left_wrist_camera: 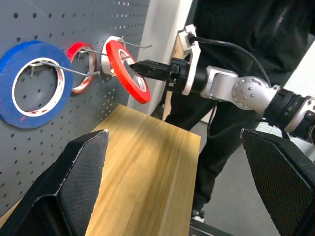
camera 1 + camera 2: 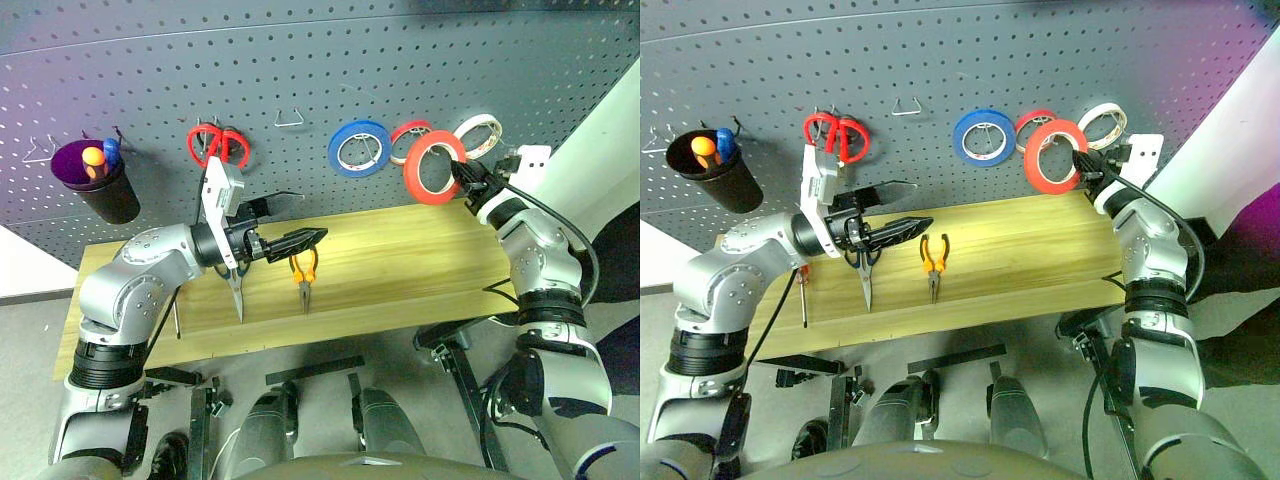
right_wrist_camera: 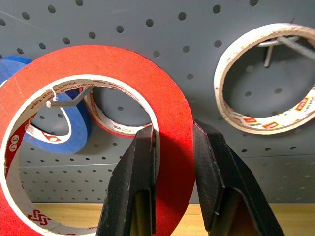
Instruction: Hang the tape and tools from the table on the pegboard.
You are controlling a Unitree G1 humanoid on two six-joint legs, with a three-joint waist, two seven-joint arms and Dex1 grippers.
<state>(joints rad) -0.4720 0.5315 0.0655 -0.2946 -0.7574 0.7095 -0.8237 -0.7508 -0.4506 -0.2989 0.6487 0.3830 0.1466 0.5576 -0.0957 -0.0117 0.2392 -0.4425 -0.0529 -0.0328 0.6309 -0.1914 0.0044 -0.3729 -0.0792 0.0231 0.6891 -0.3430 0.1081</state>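
Observation:
My right gripper is shut on the rim of the orange-red tape and holds it upright close to the pegboard. In the right wrist view a wire hook's tip shows inside the tape's open centre. My left gripper hangs open above the table, holding nothing. Below it lie the orange-handled pliers and the dark-handled scissors. The small red-handled screwdriver rests near the table's left end.
On the pegboard hang red-handled scissors, a blue roll, a small red roll behind the held tape, a white roll and a black cup. Two wire hooks are bare. A person in dark clothes stands past the table's right end.

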